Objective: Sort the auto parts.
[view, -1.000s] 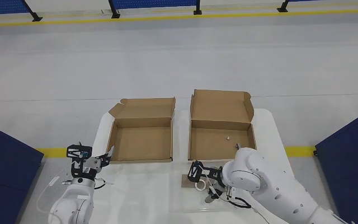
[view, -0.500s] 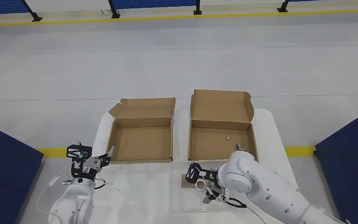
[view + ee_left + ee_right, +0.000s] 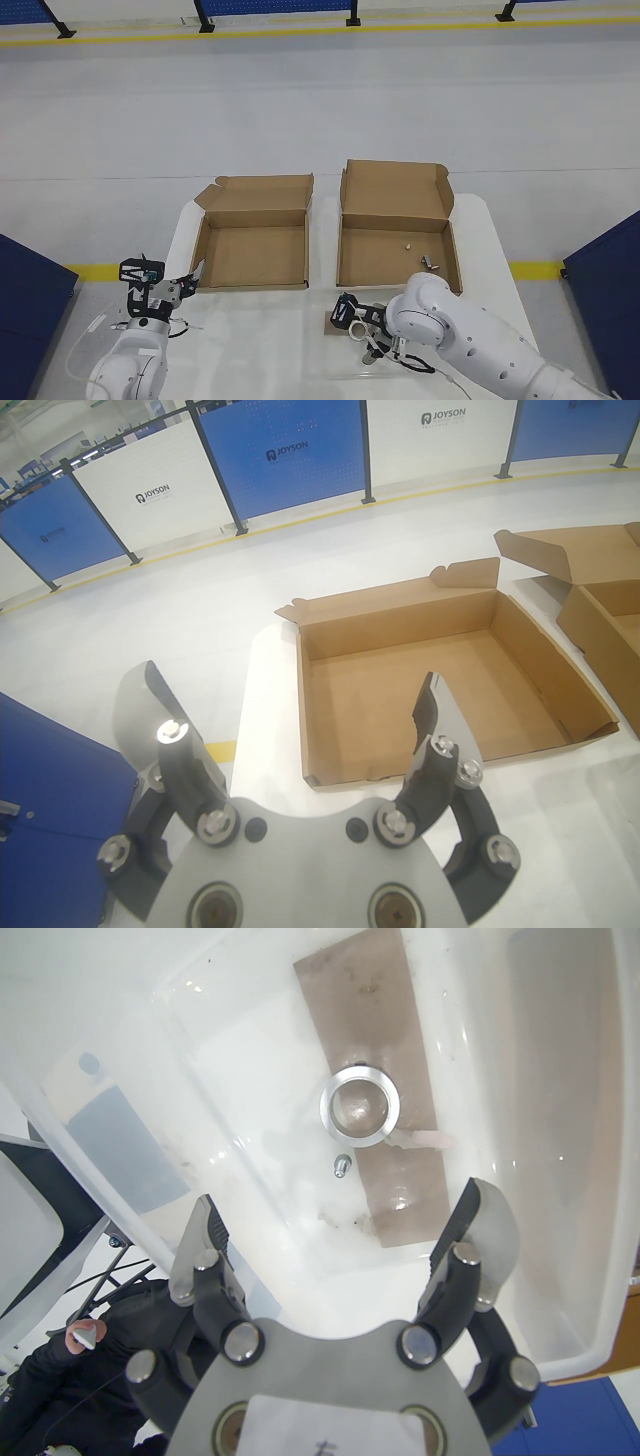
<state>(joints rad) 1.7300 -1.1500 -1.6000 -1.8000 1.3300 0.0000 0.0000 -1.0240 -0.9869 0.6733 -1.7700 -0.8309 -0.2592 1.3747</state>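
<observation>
Right arm (image 3: pixel 450 325) shifted leftward since earlier; left arm (image 3: pixel 130 360) unmoved.
Top: right box (image 3: pixel 380 260) holds two small parts (image 3: pixel 406 245).
Left wrist: left tool (image 3: pixel 290 675) wide open, empty, facing left box (image 3: pixel 400 690).
Right wrist: right tool (image 3: pixel 340 1198) wide open, empty, over ring (image 3: pixel 358 1138) and pin (image 3: pixel 341 1164) in bin (image 3: pixel 575 1078).
Risk: smooth ring may slip; tool may nudge pin.

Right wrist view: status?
Right end effector open over metal ring, small pin in clear bin. Left end effector open by left box. Path clear.
</observation>
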